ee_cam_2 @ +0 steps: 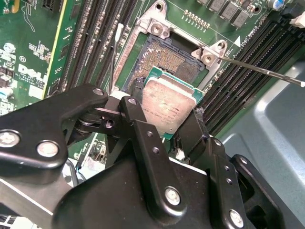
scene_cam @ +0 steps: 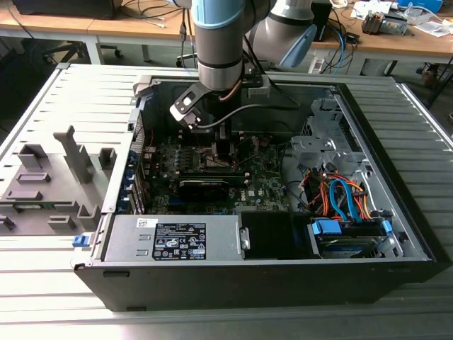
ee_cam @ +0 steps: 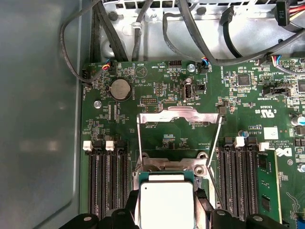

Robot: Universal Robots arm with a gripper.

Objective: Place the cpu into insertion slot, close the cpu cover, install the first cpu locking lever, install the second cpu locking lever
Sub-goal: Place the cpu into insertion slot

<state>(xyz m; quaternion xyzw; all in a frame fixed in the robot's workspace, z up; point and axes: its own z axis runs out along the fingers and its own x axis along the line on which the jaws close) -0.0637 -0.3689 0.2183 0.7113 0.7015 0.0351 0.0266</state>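
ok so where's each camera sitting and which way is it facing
exterior view: off the arm, above the open computer case, looking down into it; the arm reaches in.
second wrist view: on the wrist, looking along the black pincer at the cpu it holds over the socket.
first wrist view: on the wrist, facing the motherboard and raised cpu cover.
shared: both wrist views show the cpu, pincer and socket.

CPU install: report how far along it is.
Nothing is finished. In hand: the gripper holds the cpu above the open socket, not yet seated. Left: the cpu cover stands raised, and both locking levers are unlatched.
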